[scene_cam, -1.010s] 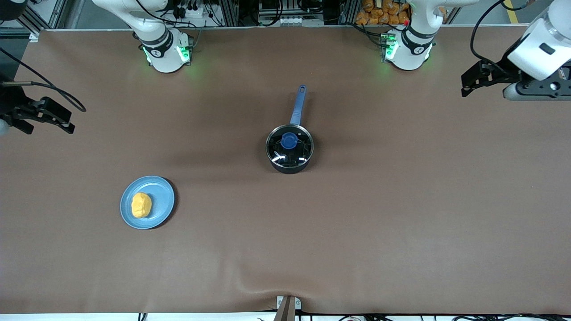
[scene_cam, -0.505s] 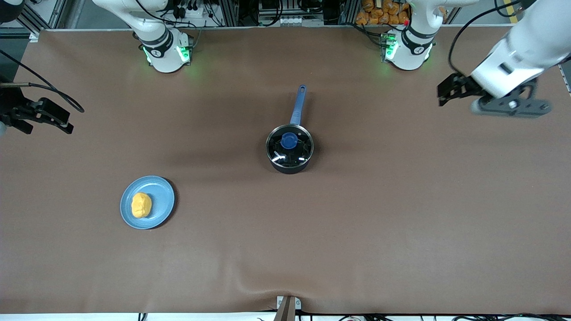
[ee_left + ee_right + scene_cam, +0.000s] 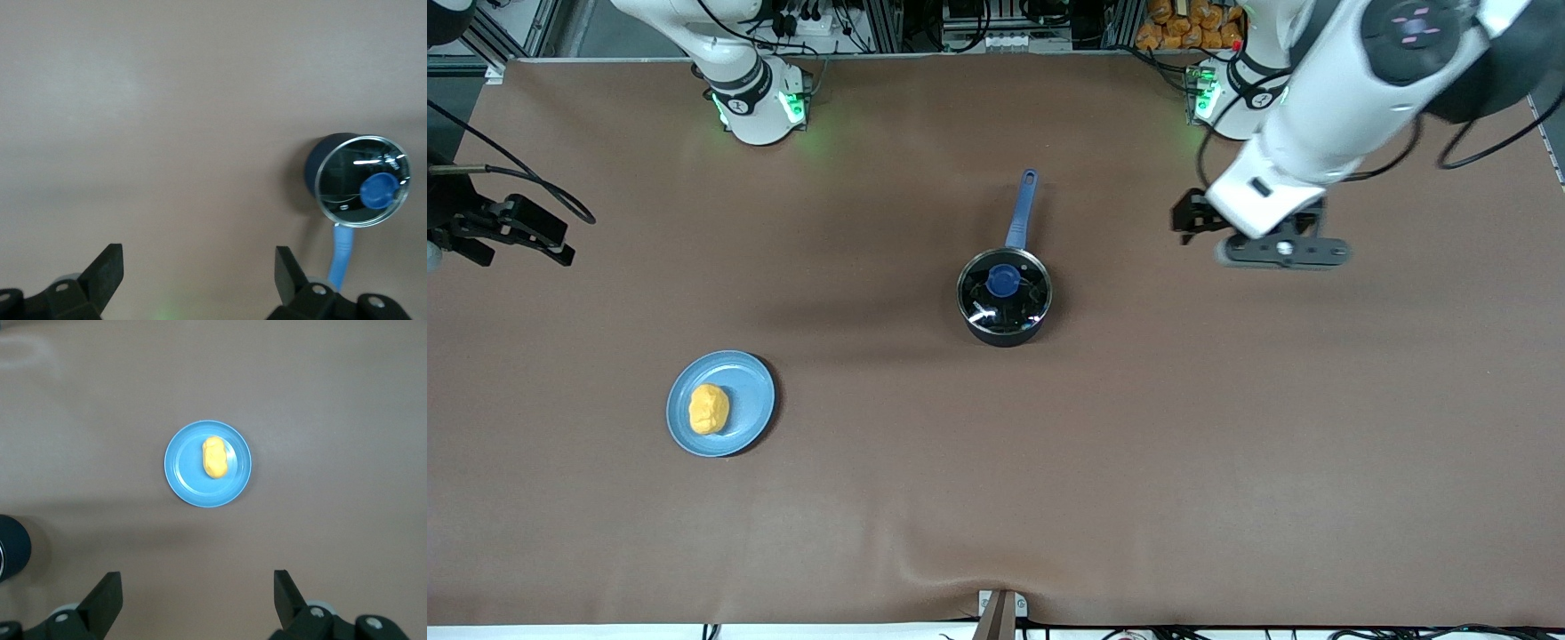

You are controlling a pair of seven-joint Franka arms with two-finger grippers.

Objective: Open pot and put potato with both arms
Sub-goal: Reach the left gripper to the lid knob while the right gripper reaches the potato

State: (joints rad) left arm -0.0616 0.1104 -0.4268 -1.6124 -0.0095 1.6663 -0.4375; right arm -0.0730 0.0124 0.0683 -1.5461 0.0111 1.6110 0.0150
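Observation:
The black pot [image 3: 1005, 307] stands mid-table, its glass lid with the blue knob [image 3: 1002, 281] on it, and its blue handle [image 3: 1021, 209] points toward the arms' bases. The yellow-orange potato [image 3: 709, 409] lies on a light-blue plate [image 3: 751, 400], nearer the front camera and toward the right arm's end. My left gripper [image 3: 1190, 220] is open and empty over bare table, beside the pot toward the left arm's end. Its wrist view shows the open gripper [image 3: 199, 257] and the pot [image 3: 333, 167]. My right gripper [image 3: 527, 256] waits open at the right arm's end. Its wrist view shows the open gripper [image 3: 197, 583], the potato [image 3: 214, 457] and the plate [image 3: 187, 480].
A brown cloth [image 3: 1227, 462] covers the table. A small bracket [image 3: 1000, 609] sits at the table edge nearest the front camera. Cables and frames line the edge by the arms' bases. The pot's dark side [image 3: 13, 555] shows at the right wrist view's edge.
My left arm has swung in from the left arm's end of the table toward the pot, its gripper still open. The right arm, pot, plate and potato have not moved.

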